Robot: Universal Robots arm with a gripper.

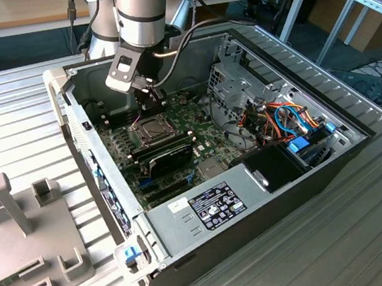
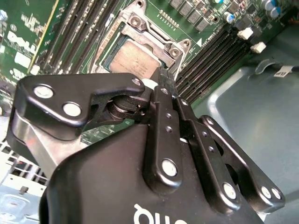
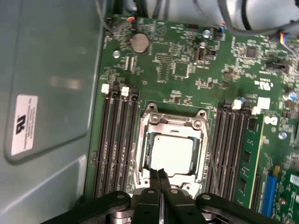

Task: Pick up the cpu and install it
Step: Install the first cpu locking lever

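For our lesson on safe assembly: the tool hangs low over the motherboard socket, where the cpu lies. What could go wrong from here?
1. The tool, fingers shut, points at the near edge of the cpu. A push down or sideways might tilt the chip or scrape the socket frame.
2. Memory slots flank the socket closely, so a sideways drift might strike them.

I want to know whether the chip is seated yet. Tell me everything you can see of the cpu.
The cpu is a thin, flat square chip with a pale, dull metal top. It lies level inside the motherboard socket, whose metal frame rims it on every side. The gripper hangs at one edge of it, with its fingers shut together and holding nothing. Whether the tips touch the chip cannot be told.
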